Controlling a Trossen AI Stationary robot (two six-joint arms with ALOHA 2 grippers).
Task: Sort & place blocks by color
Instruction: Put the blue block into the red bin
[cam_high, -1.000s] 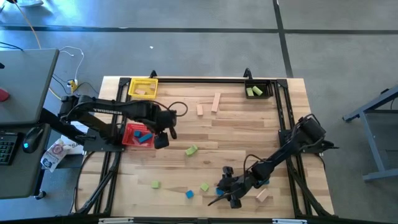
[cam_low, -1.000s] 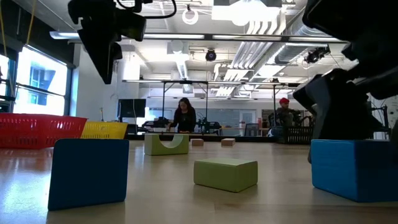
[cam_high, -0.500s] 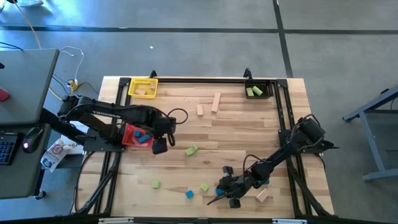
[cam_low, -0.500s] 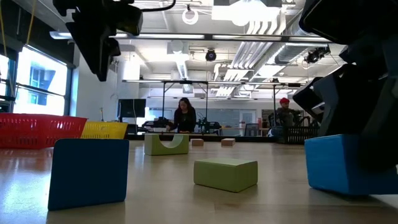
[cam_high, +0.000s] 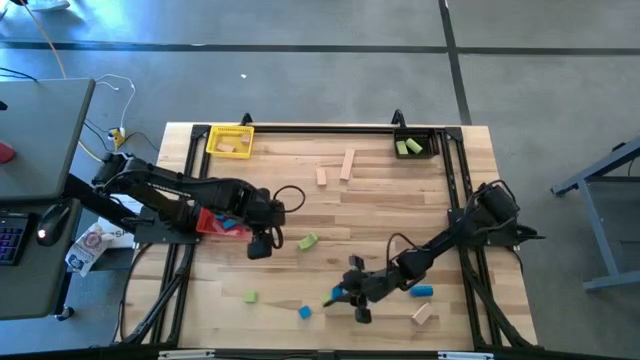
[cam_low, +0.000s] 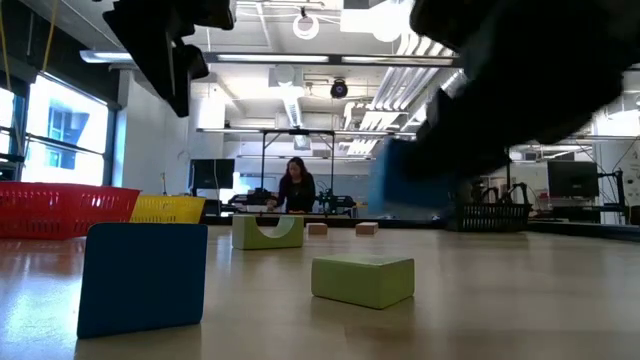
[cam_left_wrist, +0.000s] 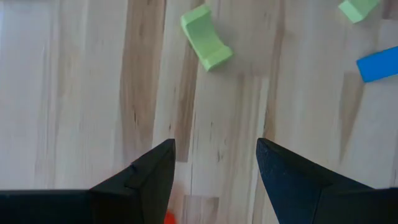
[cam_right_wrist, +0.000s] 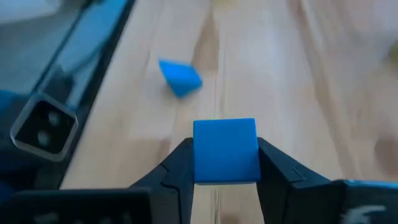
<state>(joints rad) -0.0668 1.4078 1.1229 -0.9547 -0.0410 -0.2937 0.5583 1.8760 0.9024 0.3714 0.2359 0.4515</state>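
Note:
My right gripper (cam_high: 340, 295) is shut on a blue block (cam_right_wrist: 225, 151) near the table's front middle; the block shows blurred and off the table in the low view (cam_low: 410, 180). My left gripper (cam_high: 258, 247) hangs open and empty (cam_left_wrist: 214, 152) above bare table, just right of the red bin (cam_high: 205, 225). A green arch block (cam_left_wrist: 207, 45) lies flat on the table beyond it. A loose blue block (cam_high: 304, 312) and a green block (cam_high: 249, 296) lie near the front edge. Another blue block (cam_high: 422, 291) lies by my right arm. My right gripper pinches the blue block by two opposite side faces (cam_right_wrist: 198, 155) between its two fingers. The fingers point toward the table's left, slanting a little down. The block is lifted clear of the table, its top face showing between the fingers.
The red bin holds blue blocks. A yellow bin (cam_high: 229, 140) with tan pieces stands at the far left and a black bin (cam_high: 415, 146) with green blocks at the far right. Tan blocks (cam_high: 347, 163) lie at the far middle and one (cam_high: 422, 313) lies front right.
My right gripper has lifted the blue block clear of the table and carried it toward the table's left. My left gripper has moved from just right of the red bin toward the near edge and a little right, staying open.

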